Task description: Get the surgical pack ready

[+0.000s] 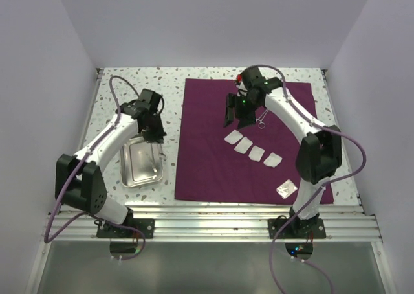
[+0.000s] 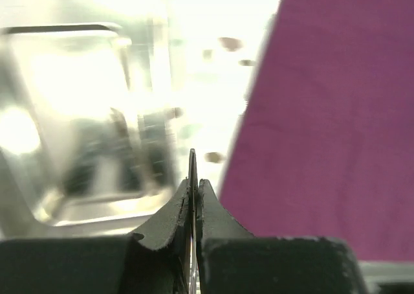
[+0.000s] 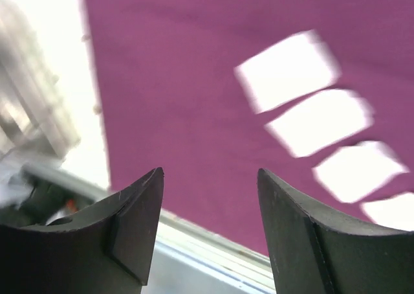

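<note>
Small clear packet (image 1: 285, 189) lies on the maroon cloth (image 1: 207, 171) near the front edge. The cloth is spread flat on the desk (image 1: 129, 93). Steel tray (image 1: 139, 169) sits on the desk just left of the cloth, not on it. Left hand (image 2: 193, 185) is closed on a thin metal instrument. Four gauze squares (image 1: 257, 153) are in a row mid-cloth, with a scissor-like instrument (image 1: 261, 121) beyond them. Right hand (image 3: 210, 184) is parted and empty above the cloth. Early-to-mid stage: the tray needs moving onto the cloth, and no wrapping is done.
</note>
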`<state>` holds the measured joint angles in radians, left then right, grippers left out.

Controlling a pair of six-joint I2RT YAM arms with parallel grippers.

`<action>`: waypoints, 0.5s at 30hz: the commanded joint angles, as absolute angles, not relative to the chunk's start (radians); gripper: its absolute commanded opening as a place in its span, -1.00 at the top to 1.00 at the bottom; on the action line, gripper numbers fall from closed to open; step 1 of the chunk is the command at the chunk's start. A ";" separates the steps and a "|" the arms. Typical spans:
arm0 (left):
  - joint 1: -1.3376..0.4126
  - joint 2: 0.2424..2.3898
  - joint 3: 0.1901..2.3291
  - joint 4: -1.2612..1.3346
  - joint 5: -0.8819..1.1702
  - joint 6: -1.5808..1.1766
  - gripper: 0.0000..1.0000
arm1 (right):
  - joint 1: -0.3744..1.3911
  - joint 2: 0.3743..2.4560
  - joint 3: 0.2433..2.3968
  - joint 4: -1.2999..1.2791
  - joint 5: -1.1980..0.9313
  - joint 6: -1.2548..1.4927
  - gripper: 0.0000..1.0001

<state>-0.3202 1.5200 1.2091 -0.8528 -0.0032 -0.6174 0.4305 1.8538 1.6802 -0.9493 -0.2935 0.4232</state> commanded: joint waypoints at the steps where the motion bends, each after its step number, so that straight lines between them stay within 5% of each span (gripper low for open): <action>1: -0.314 1.442 1.249 -1.046 -0.319 -0.581 1.00 | 0.388 1.936 1.785 -1.067 -0.169 0.397 -0.28; 8: -0.304 1.519 1.226 -1.092 -0.469 -0.584 1.00 | 0.295 2.104 1.933 -1.106 0.012 0.426 -0.29; 15: -0.281 1.618 1.207 -1.006 -0.456 -0.552 0.74 | 0.199 2.204 1.977 -1.066 0.127 0.479 -0.17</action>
<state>-0.2955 1.5951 1.2140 -1.0382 -0.4057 -0.5793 0.2340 2.1952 1.9388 -1.0729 0.0383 0.4458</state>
